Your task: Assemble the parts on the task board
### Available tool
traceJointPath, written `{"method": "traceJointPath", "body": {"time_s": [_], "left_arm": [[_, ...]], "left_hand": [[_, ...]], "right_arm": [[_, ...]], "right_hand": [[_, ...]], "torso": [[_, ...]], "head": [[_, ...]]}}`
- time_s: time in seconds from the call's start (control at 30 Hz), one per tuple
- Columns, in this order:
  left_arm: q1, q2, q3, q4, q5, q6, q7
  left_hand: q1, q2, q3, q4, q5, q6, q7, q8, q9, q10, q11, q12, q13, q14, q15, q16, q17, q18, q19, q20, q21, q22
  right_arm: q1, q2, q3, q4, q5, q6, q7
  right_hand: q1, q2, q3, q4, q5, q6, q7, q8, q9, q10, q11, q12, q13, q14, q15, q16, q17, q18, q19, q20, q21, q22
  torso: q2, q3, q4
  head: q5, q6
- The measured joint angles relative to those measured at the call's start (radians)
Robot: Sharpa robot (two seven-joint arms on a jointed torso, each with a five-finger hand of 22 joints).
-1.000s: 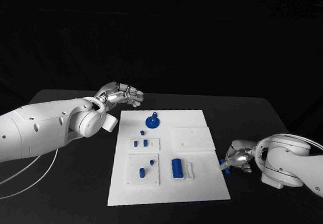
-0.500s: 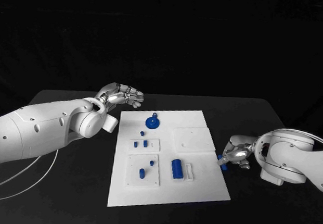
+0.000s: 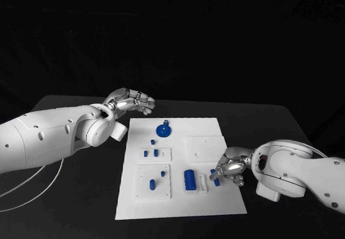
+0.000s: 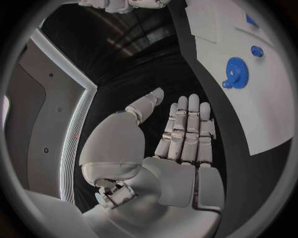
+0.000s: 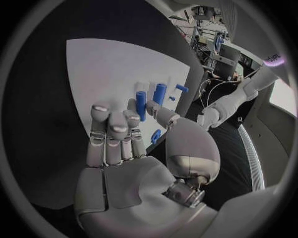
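My black table carries the white task board, which lies flat at its middle, long side running away from me. A thin white cable loops across the tabletop near my left arm, well apart from the board's edge.

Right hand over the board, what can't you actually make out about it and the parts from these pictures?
- Right hand, head view: its own fingers hide the grip on the small blue part.
- Same part, right wrist view: a blue piece stands at the fingertips; I cannot tell whether it touches the board.
- Small pegs, head view: too small to tell seated from loose.
- Gear, left wrist view: warped near the rim, teeth unclear.
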Motion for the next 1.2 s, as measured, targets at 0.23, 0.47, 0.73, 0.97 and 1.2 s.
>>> {"method": "traceJointPath", "body": {"time_s": [0.23,0.47,0.73,0.97,1.2], "left_arm": [[0.000,-0.001,0.000,0.000,0.000,0.001,-0.001],[0.000,-0.001,0.000,0.000,0.000,0.002,-0.001],[0.000,-0.002,0.000,0.001,0.000,0.003,-0.002],[0.000,-0.002,0.000,0.001,0.000,0.004,-0.003],[0.000,-0.003,0.000,0.001,0.000,0.006,-0.004]], "left_hand": [[0.000,0.000,-0.002,0.002,-0.004,0.000,0.000,0.000,0.000,0.000,0.000,0.000,0.000,0.000,0.000,0.000,0.001,0.000,0.000,0.000,0.000,0.000],[-0.003,-0.003,-0.002,0.002,-0.004,0.000,0.000,0.000,0.000,0.000,0.000,0.000,0.000,0.000,0.000,-0.004,0.002,0.000,0.000,0.000,0.000,0.001],[-0.004,-0.004,-0.002,0.002,-0.004,0.000,0.000,0.000,0.000,0.000,0.000,0.000,0.000,0.000,0.000,-0.004,0.003,0.000,0.000,0.000,0.000,0.001],[-0.004,-0.004,-0.002,0.002,-0.004,0.000,0.000,0.000,0.000,0.000,0.000,0.000,0.000,0.000,0.000,-0.004,0.004,0.000,0.000,0.000,0.000,0.002],[-0.004,-0.004,-0.002,0.002,-0.004,0.000,0.000,0.000,-0.001,0.000,0.000,0.000,-0.001,0.000,0.000,-0.004,0.005,0.000,0.000,0.000,0.000,0.002]], "right_arm": [[-0.021,0.033,-0.002,-0.006,0.019,-0.005,0.002],[-0.028,0.054,-0.001,-0.024,0.025,-0.004,0.001],[-0.039,0.063,-0.002,-0.028,0.022,-0.003,-0.002],[-0.039,0.070,-0.002,-0.034,0.018,-0.001,-0.002],[-0.044,0.077,-0.002,-0.041,0.012,-0.001,-0.002]], "right_hand": [[-0.004,0.004,0.000,0.000,0.000,0.000,0.000,0.000,-0.001,0.000,0.000,0.000,0.000,0.000,0.000,0.000,0.000,0.000,0.000,0.000,0.000,0.000],[-0.008,0.000,-0.006,0.000,0.000,0.000,-0.001,0.002,0.003,0.000,0.000,-0.004,0.000,0.001,0.001,0.000,0.000,0.000,0.000,0.000,0.000,0.000],[-0.012,0.004,-0.006,0.000,0.000,0.002,-0.002,-0.007,-0.004,0.000,0.000,-0.004,0.000,0.001,0.001,0.000,0.000,0.000,0.000,0.000,0.000,0.000],[-0.012,0.004,-0.007,-0.002,0.000,0.002,-0.002,-0.007,-0.003,0.000,0.000,-0.004,0.000,0.001,0.001,0.000,0.000,0.000,0.000,0.000,0.000,0.000],[-0.020,0.004,-0.011,0.000,0.000,0.002,-0.002,-0.007,-0.002,0.000,0.000,-0.004,0.001,0.002,0.001,0.000,0.000,0.000,0.000,0.000,0.000,0.000]], "torso": [[0.000,0.0000,0.0007],[0.000,0.0001,0.0001],[0.000,0.0000,-0.0003],[0.000,0.0006,-0.0004],[0.000,0.0006,-0.0006]], "head": [[0.005,-0.001],[0.008,-0.003],[0.012,-0.007],[0.014,-0.007],[0.017,-0.008]]}}
